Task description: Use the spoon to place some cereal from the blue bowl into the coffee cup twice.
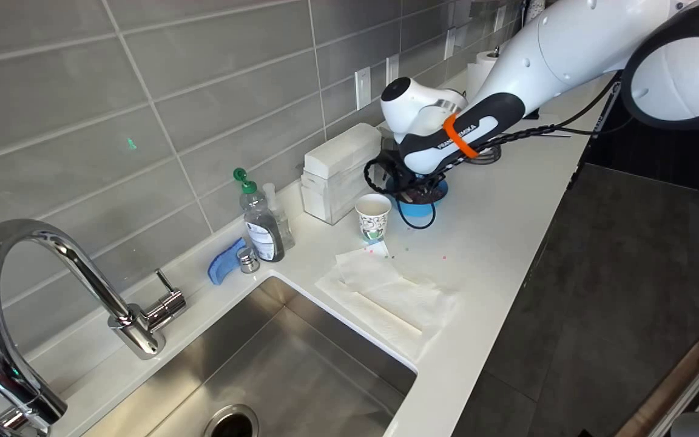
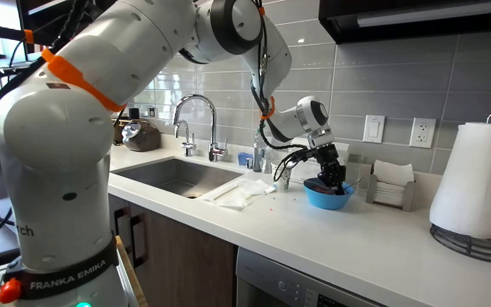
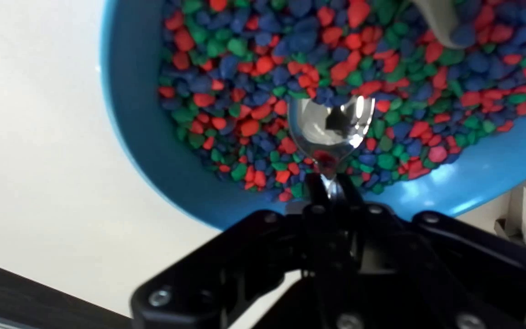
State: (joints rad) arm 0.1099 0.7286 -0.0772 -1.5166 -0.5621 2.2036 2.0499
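The blue bowl (image 3: pixel 135 119) stands on the counter and shows in both exterior views. Small red, green and blue bits, the cereal (image 3: pixel 244 114), cover its bottom. My gripper (image 3: pixel 330 185) reaches down into the bowl (image 2: pixel 328 201), its fingers shut on the metal spoon (image 3: pixel 329 130). The spoon's head faces up, with its front edge in the bits; a reddish patch shows near its neck. The end of its handle sticks out past my fingers. Beside the bowl, on the sink side, the white coffee cup (image 1: pixel 374 215) stands upright; its inside bottom is hidden.
A grey utensil-like piece (image 3: pixel 443 23) lies in the bits. Paper towels (image 1: pixel 398 297) lie between cup and sink (image 1: pixel 301 376). Along the wall stand a soap bottle (image 1: pixel 261 227), a white box (image 1: pixel 343 173) and a napkin holder (image 2: pixel 390 187). A paper-towel roll (image 2: pixel 471 179) stands farther along.
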